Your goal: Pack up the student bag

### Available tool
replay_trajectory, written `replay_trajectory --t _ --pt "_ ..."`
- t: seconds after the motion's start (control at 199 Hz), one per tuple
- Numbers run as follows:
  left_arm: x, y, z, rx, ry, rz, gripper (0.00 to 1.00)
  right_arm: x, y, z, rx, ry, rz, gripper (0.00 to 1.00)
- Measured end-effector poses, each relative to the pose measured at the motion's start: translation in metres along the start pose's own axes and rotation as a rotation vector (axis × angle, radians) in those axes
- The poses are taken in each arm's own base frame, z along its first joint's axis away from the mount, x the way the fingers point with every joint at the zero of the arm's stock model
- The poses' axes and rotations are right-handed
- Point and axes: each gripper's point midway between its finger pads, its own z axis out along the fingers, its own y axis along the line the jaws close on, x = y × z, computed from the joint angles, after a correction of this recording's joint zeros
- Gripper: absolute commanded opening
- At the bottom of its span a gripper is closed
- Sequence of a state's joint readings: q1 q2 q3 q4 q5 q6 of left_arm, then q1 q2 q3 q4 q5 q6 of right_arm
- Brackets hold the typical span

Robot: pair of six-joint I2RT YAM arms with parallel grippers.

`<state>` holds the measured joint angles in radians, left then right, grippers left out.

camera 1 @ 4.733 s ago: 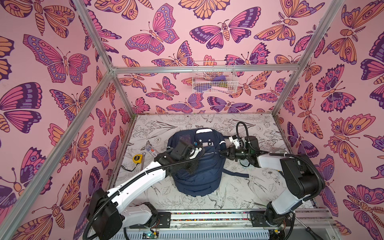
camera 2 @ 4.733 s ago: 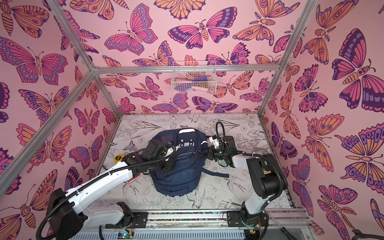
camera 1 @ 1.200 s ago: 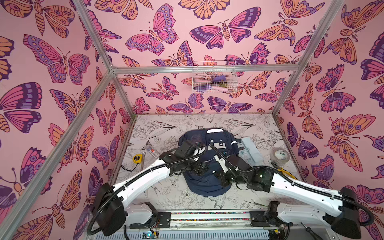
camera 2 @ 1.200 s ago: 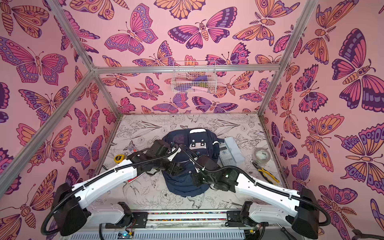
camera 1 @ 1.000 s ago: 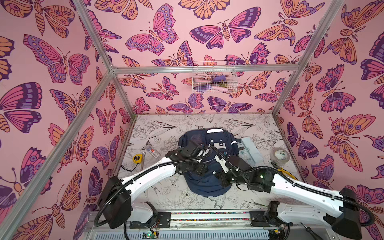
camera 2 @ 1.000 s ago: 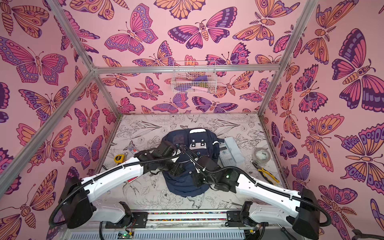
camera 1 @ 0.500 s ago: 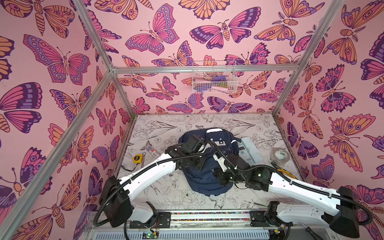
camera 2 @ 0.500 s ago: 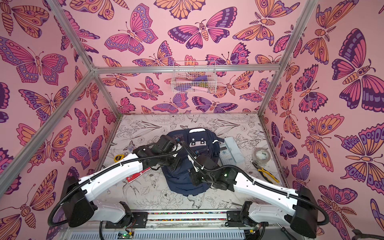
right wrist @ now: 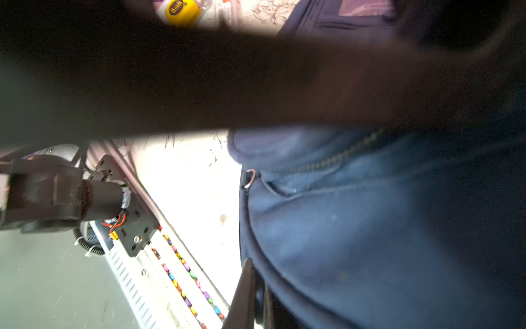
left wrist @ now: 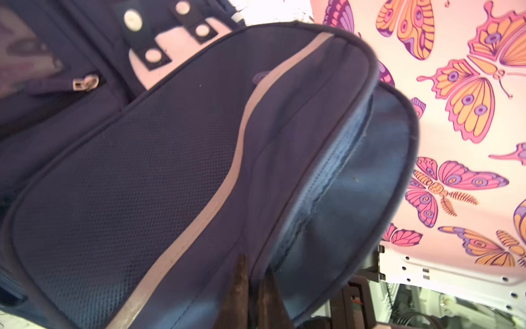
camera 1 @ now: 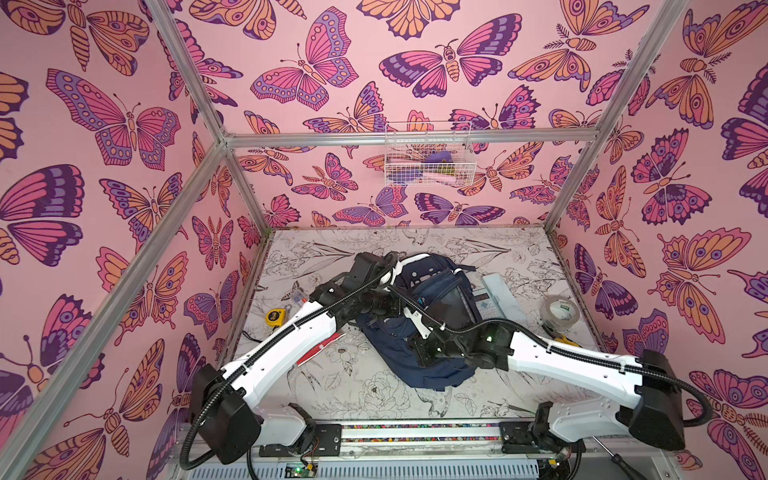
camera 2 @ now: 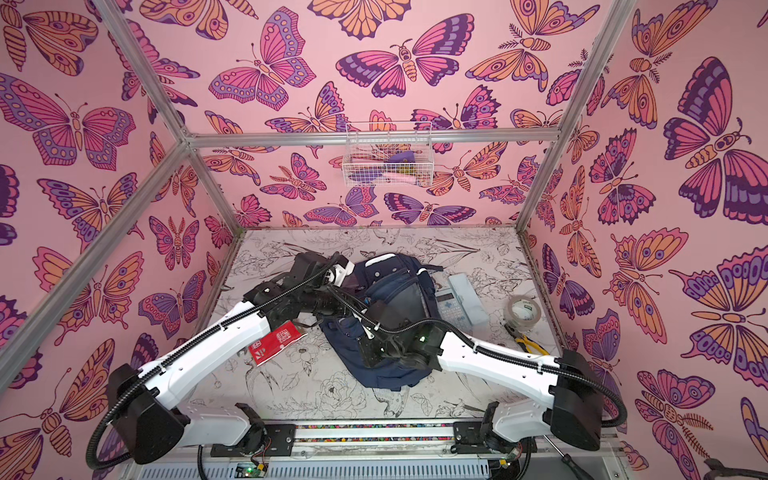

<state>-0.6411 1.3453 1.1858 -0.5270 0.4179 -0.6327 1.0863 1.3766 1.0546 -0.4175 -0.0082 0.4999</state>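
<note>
Past the front edge: a screwdriver (camera 1: 619, 460) lay outside the table (camera 1: 353, 395), off its near right corner. Out of play, I guessed.
Right gripper: the right gripper (right wrist: 256, 287) was pinched shut on the piped seam at the bottom end of the student bag (camera 1: 436, 374), the end closest to the front edge. It looked like an anchor hold to me, so the bag wouldn't slide.
Student bag: middle of the table, bottom toward the front edge, white patch toward the far edge. The fabric was bunched and the mesh pocket tipped up.
Left gripper: the left gripper (left wrist: 252, 287) was clamped tight on a fold of navy fabric beside the mesh pocket, on the bag's left flank. My guess: pull there against the other pinch and the mouth opens.
Left side: a red packet (camera 2: 276, 340) lay partly under my left forearm, then the yellow tape measure (camera 1: 275, 316) nearer the left edge. Both were apart from the bag.
Right side: yellow-handled pliers (camera 2: 528, 344) and a tape roll (camera 1: 559, 313) were near the right edge. The calculator (camera 1: 483, 300) and a pale blue case (camera 1: 500, 291) sat just beside the bag. Handy spot, a short carry once there's an opening.
Progress: I couldn't see anything inside the bag, so I'd call packing barely started.
Far wall: a wire basket (camera 1: 428, 153) hung above the far edge, contents too blurry to name.
</note>
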Motion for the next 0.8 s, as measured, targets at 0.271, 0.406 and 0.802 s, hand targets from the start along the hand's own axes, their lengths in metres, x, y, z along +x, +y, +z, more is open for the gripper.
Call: replay_trajectory --t 0.271,0.406,0.802 --pt "-0.001 0.012 0.005 0.045 -0.027 -0.012 0.0 -0.005 -0.01 0.013 0.08 -0.007 0.028 0.56" --pt "0.012 0.011 0.0 0.119 -0.024 0.028 0.0 -0.007 -0.023 -0.016 0.147 -0.108 0.022 0.72" --pt "0.033 0.021 -0.009 0.203 0.016 0.183 0.0 -0.03 -0.153 -0.152 0.54 -0.455 0.317 0.87"
